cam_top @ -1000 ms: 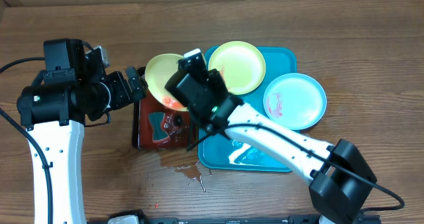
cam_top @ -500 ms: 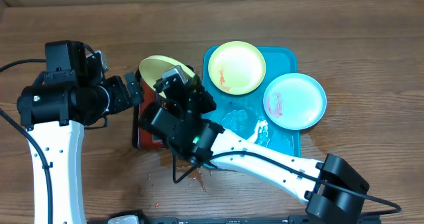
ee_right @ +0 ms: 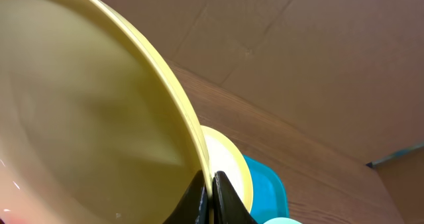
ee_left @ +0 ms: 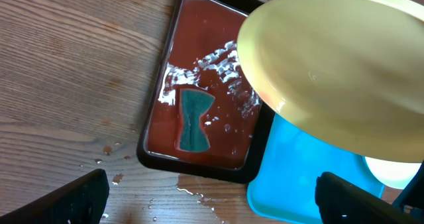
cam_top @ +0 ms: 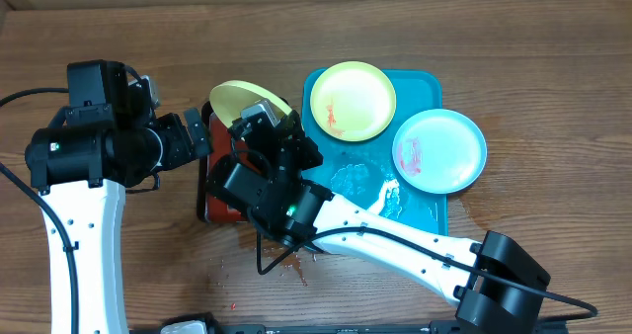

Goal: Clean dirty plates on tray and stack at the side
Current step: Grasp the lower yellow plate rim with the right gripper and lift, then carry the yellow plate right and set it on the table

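Yellow plate (ee_left: 344,71) tilted above black tray (ee_left: 199,105), rim pinched by R gripper (ee_right: 209,192). L gripper (cam_top: 202,129) wide open, just beside tray's left edge.

R claw (ee_right: 211,195) tight (L claw (ee_left: 220,199) wide)

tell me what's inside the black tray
Reddish water and a teal sponge lying flat. One corner of the black tray is hidden behind the yellow plate.

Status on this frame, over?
Left gripper open beside black tray. Right gripper shut on yellow plate rim, tilted above black tray. Yellow-green plate, blue plate, smeared, on teal tray.
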Robot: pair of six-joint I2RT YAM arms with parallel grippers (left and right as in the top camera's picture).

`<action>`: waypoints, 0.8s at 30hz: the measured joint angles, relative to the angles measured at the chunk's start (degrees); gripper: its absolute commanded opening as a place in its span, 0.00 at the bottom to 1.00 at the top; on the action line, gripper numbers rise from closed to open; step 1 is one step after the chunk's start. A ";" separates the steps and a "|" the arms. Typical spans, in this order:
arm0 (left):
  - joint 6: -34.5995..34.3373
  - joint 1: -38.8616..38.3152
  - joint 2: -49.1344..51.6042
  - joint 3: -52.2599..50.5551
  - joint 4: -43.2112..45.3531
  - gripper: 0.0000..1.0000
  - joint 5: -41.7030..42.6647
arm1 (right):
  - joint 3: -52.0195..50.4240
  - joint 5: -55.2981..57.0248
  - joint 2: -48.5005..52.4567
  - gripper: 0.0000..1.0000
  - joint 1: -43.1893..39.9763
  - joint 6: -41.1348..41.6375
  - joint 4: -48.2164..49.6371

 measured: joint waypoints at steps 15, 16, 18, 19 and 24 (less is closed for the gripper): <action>0.00 0.00 0.02 0.00 -0.09 1.00 -0.09 | 0.00 -7.06 -0.02 0.04 -1.11 2.16 -1.29; 0.00 0.00 0.02 0.00 -0.09 1.00 -0.15 | 0.00 -11.58 -0.02 0.04 -1.95 2.91 -2.27; 0.00 0.00 0.02 0.00 -0.13 1.00 -0.17 | 0.00 -20.06 -0.02 0.04 -4.07 5.03 -3.82; 0.00 0.00 0.02 0.00 -0.11 1.00 -0.17 | 0.00 -23.98 -0.02 0.04 -5.29 6.32 -4.46; 0.00 0.00 0.02 0.00 -0.13 1.00 -0.24 | 0.00 -45.46 -1.53 0.04 -14.32 11.87 -7.37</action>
